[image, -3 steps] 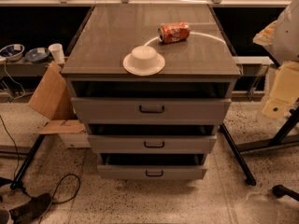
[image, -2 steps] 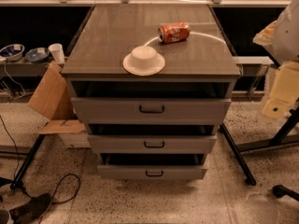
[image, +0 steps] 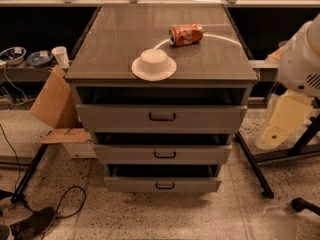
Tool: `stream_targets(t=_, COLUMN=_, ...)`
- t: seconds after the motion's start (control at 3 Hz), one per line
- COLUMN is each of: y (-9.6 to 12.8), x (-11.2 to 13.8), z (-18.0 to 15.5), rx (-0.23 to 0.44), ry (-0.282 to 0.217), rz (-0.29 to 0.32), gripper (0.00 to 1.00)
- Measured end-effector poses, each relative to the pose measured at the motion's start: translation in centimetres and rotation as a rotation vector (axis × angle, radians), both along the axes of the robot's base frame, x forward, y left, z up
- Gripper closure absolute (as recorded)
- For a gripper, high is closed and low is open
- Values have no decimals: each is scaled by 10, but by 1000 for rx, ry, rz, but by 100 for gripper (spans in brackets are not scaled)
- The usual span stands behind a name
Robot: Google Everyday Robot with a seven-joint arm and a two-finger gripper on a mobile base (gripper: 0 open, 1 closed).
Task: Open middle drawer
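The grey cabinet has three drawer fronts stacked one above another. The middle drawer [image: 162, 154] is the medium-width grey front with a small black loop handle [image: 164, 155]. A dark gap shows above it. The wider top drawer [image: 161, 117] lies above it and the narrower bottom drawer [image: 163, 184] below. My arm stands at the right edge of the view, with a white joint [image: 304, 59] above. My gripper [image: 283, 121] hangs below it as a cream shape, well to the right of the drawers and touching nothing.
On the cabinet top [image: 115, 39] sit an upturned white bowl and a red can [image: 186, 34] lying on its side. A cardboard box [image: 56, 104] leans at the left. Black stand legs [image: 252, 164] and floor cables [image: 55, 204] flank the cabinet.
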State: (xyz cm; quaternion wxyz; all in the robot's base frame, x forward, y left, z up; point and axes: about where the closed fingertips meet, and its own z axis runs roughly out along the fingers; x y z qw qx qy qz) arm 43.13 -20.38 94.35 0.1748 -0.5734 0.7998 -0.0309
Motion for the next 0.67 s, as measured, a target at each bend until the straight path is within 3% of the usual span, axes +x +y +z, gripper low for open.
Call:
stream_targets(t=0.33, y=13, x=-6, z=-50, rx=64, ry=17, rz=-50, gripper=0)
stream_targets(t=0.67, y=12, x=-6, z=-113, rx=173, ry=36, rz=-116, gripper=0)
